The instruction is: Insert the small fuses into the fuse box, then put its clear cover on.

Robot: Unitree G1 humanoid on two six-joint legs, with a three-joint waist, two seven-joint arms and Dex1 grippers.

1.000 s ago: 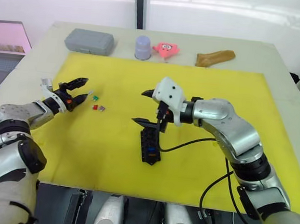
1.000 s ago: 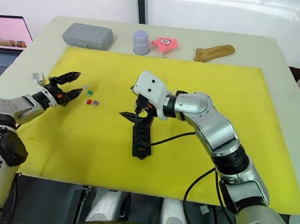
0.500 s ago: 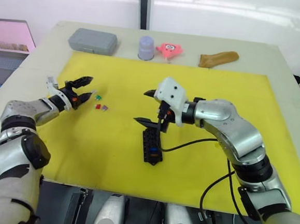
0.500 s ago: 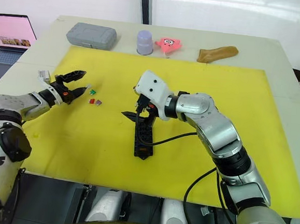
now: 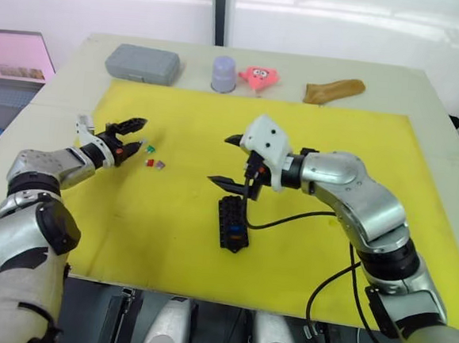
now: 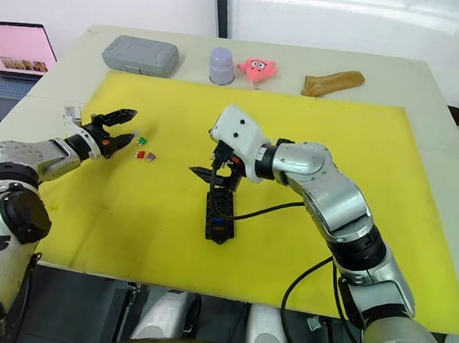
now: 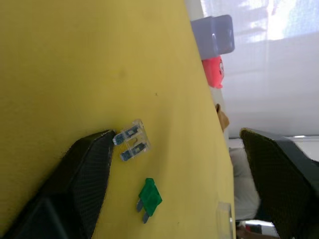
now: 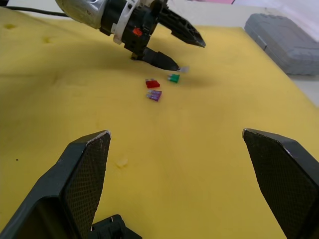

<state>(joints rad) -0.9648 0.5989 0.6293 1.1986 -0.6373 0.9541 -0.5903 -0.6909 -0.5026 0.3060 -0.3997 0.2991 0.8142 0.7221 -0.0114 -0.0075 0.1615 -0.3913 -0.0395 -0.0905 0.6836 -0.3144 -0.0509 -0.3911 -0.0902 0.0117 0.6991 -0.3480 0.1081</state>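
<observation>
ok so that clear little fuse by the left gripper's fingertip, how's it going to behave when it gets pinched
The clear fuse lies flat on the yellow mat, so it probably won't roll. It looks tiny and light, likely to skid if a fingertip nudges it. Smooth plastic may slip from the left gripper.

fuses (image 5: 152,157) left of fuse box (image 5: 232,223)

A pale table (image 5: 53,86) carries a yellow mat (image 5: 319,147) across its middle. Along the far edge, directly on the tabletop, lie a grey case (image 5: 143,62), a lavender cup (image 5: 224,74), a pink toy (image 5: 259,76) and a brown object (image 5: 334,90).
</observation>
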